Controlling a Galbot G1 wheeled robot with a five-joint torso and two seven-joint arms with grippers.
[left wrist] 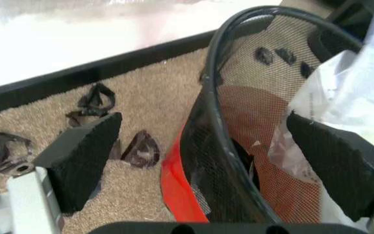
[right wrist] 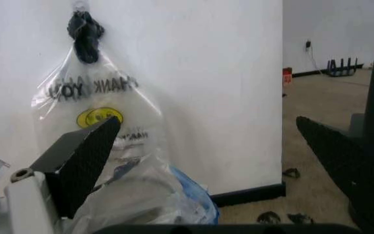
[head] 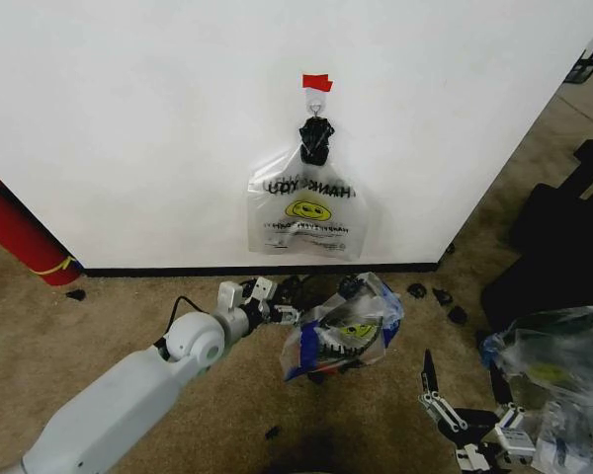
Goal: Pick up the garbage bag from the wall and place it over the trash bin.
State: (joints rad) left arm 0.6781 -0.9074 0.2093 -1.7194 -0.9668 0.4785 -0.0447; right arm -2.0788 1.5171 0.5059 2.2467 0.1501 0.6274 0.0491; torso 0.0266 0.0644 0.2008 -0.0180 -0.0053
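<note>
My left gripper [head: 289, 308] is spread wide with the trash bin [left wrist: 239, 126] rim between the fingers; the garbage bag [head: 344, 326] sits draped over the bin, touching my far finger [left wrist: 330, 165]. My right gripper [head: 462, 380] is held high, fingers apart, empty, well off to the bin's side. A whitish smiley bag [head: 306, 212] hangs on the wall [head: 158, 128] hook beyond both.

The head view looks down at the wall [head: 128, 118] and carpet; the left wrist sits close against the trash bin [left wrist: 239, 146]; the right wrist faces that wall, seemingly from high up.
</note>
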